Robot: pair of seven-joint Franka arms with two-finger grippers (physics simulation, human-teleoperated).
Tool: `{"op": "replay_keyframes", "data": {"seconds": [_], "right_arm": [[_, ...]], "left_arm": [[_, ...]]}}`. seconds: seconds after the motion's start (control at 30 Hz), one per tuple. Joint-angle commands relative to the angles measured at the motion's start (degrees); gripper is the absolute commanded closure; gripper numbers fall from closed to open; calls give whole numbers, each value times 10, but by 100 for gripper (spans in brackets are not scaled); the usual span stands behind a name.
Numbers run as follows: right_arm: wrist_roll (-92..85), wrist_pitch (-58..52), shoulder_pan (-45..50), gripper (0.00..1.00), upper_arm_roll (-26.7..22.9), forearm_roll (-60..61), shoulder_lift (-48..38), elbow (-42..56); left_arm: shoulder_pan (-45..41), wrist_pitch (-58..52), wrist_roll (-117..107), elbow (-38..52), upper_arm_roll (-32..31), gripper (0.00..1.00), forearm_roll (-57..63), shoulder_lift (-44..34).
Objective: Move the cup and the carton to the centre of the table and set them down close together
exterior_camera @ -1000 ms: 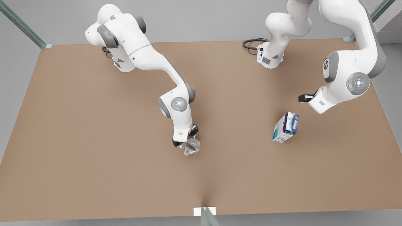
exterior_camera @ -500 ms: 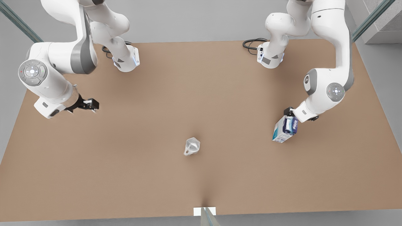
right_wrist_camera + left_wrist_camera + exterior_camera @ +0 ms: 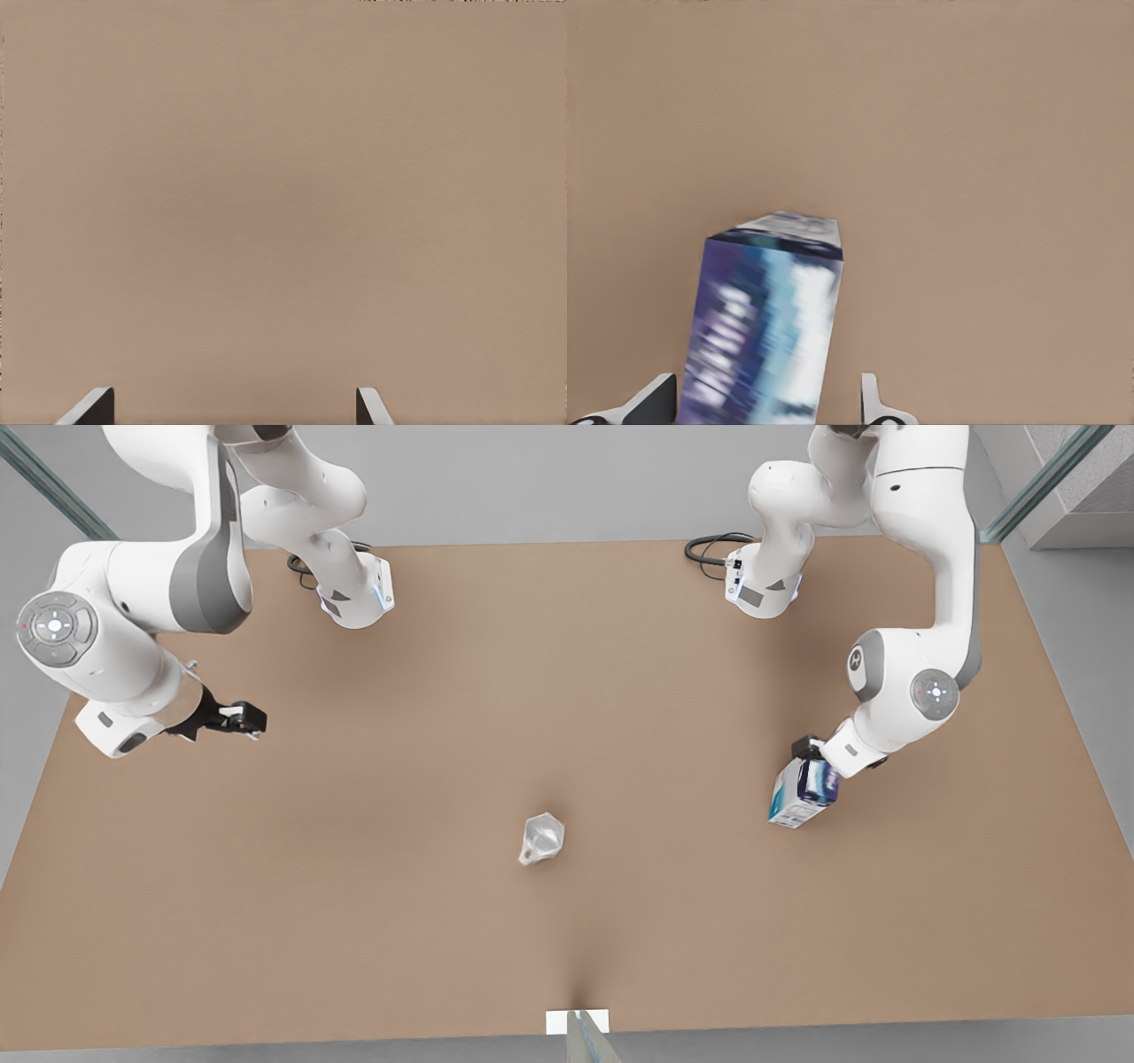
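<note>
The pale glossy cup (image 3: pixel 541 838) stands free near the middle of the light brown table (image 3: pixel 354 824), with no gripper by it. The white and dark blue carton (image 3: pixel 802 793) stands tilted toward the front view's right. My left gripper (image 3: pixel 811 757) is down at the carton's upper end, open. In the left wrist view the carton (image 3: pixel 766 328) lies between the fingers, with a gap on one side. My right gripper (image 3: pixel 248 717) hovers open over bare table at the front view's far left, and its fingertips (image 3: pixel 96 403) frame nothing.
Both arm bases sit at the table's far edge, with a black cable (image 3: pixel 709 545) by the one on the front view's right. A white tab (image 3: pixel 576 1020) marks the near edge's middle. Metal posts stand at the far corners.
My right gripper let go of the cup and swung away to the front view's far left. My left gripper came down onto the carton's upper end and has sunk slightly lower.
</note>
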Motion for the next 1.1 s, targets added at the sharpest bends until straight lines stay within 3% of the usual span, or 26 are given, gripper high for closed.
{"op": "replay_keyframes", "data": {"seconds": [0.0,0.7,0.73,0.8,0.9,1.0,1.07], "right_arm": [[0,0,-2,0,1,0,0,0],[0,-1,1,0,0,0,3,-2],[0,-1,1,0,0,0,3,-2],[0,-1,4,0,0,-1,3,-2],[-1,-1,4,0,0,-1,3,-2],[0,-1,4,0,0,-1,3,-2],[0,-1,4,0,0,-1,3,-2]], "left_arm": [[0,1,0,0,0,0,0,1],[0,48,0,4,0,0,3,39],[0,48,0,4,0,6,3,39],[0,48,0,4,0,30,3,39],[0,48,-1,4,0,48,2,39],[0,48,-2,5,0,56,2,39],[1,48,-3,7,0,56,0,38]]}}
